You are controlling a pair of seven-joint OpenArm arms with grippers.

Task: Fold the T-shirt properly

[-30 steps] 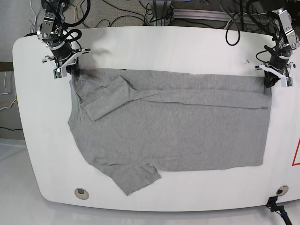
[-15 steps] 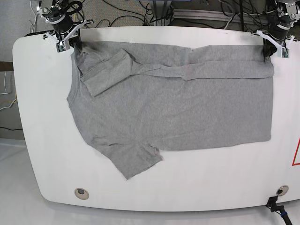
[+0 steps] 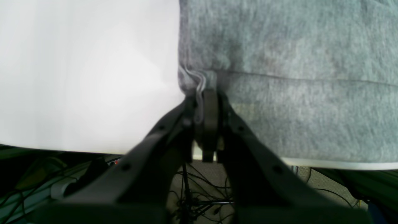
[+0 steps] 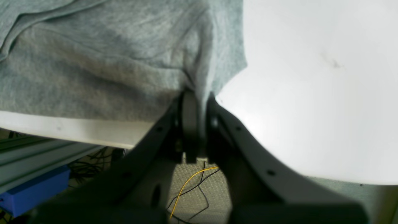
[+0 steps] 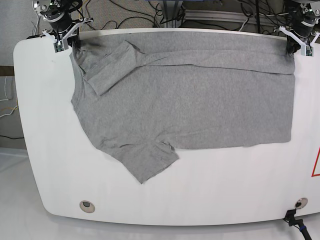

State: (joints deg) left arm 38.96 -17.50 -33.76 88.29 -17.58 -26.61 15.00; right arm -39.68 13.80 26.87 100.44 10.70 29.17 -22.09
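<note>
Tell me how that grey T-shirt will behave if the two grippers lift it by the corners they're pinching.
The T-shirt is probably floppy: it lies flat with creases, and one sleeve is folded onto the body. It would likely sag between the left gripper and right gripper. It looks thin, so probably light. The cloth bunches in the left gripper's jaws, so the hold looks secure.

Left gripper (image 3: 205, 102): two matte black fingers (image 3: 155, 140) widening from narrow tips, each with small round screw holes. A flat dark pad sits between the tips.

Right gripper (image 4: 196, 102): same build, dark grey to black, with like screw holes.

In the base view, near the table (image 5: 165, 205) top corners, both grippers carry white brackets and black cables.
</note>
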